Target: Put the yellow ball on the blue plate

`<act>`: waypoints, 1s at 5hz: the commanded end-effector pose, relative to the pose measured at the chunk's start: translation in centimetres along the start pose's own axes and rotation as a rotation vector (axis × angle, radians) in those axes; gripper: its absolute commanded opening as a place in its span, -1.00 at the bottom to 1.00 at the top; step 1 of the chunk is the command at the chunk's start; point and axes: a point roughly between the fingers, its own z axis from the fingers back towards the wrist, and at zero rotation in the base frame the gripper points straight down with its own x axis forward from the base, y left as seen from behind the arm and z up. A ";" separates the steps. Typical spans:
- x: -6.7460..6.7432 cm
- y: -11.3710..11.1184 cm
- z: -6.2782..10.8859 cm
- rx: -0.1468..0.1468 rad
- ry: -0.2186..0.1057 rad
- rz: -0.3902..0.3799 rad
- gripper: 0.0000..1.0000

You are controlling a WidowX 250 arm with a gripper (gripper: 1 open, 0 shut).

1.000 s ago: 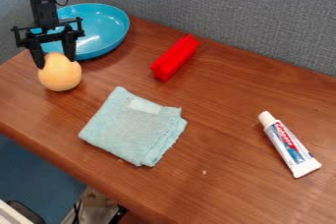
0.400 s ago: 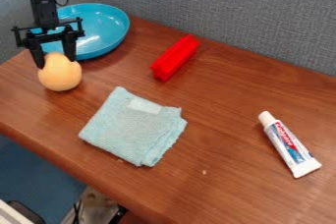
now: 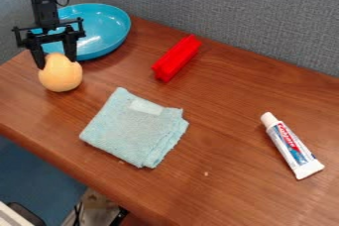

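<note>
The yellow ball, egg-shaped and matte, rests on the wooden table at the far left. My gripper comes down on it from above and behind. Its two black fingers sit against the ball's upper sides, so it is shut on the ball. The lower half of the ball shows in front of the fingers. The blue plate, glossy and shallow, stands just behind and to the right of the ball, and the arm hides part of its left rim.
A red block lies right of the plate. A pale teal folded cloth sits mid-table. A toothpaste tube lies at the right. The table's front-left edge runs well below the ball.
</note>
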 end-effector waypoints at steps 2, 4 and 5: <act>-0.1 0.1 -1.2 0.002 0.041 -0.009 -1.00; -0.1 0.0 -1.3 0.003 0.050 -0.017 -1.00; -0.1 0.0 -1.3 0.004 0.054 -0.020 -1.00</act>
